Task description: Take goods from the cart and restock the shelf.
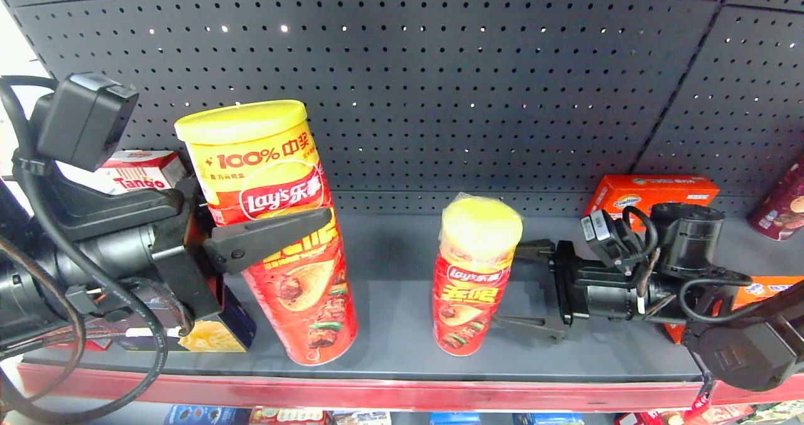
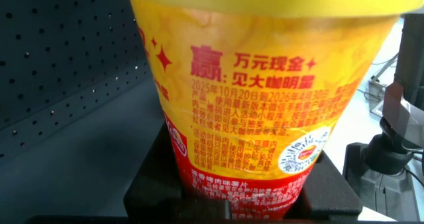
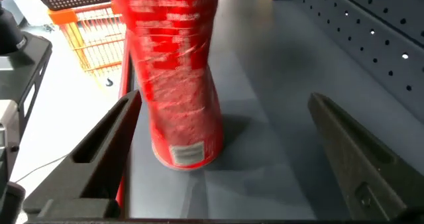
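Holds the tall chip canister clamped in the jaws of the left gripper, base near the front lip of the shelf; may topple off if released tilted. Faces the small chip canister, standing mid-shelf, with the jaws of the right gripper spread; may knock it over if pushed forward skewed.

Head cam: up on the robot, looks fwd & down at the shelf. Mid range, w/ the pegboard panel at 12 o'clock, left hand at 9, right hand at 3.

Left wrist cam: sits behind its hand, faces along the shelf twd 3. V. close, tall chip can nearly against the lens.

Right wrist cam: faces the opp. way, twd 9, low over the shelf deck. Close to the small chip can, w/ aisle & cart beyond.

Shared w/ head cam: both cans, shelf deck, panel.
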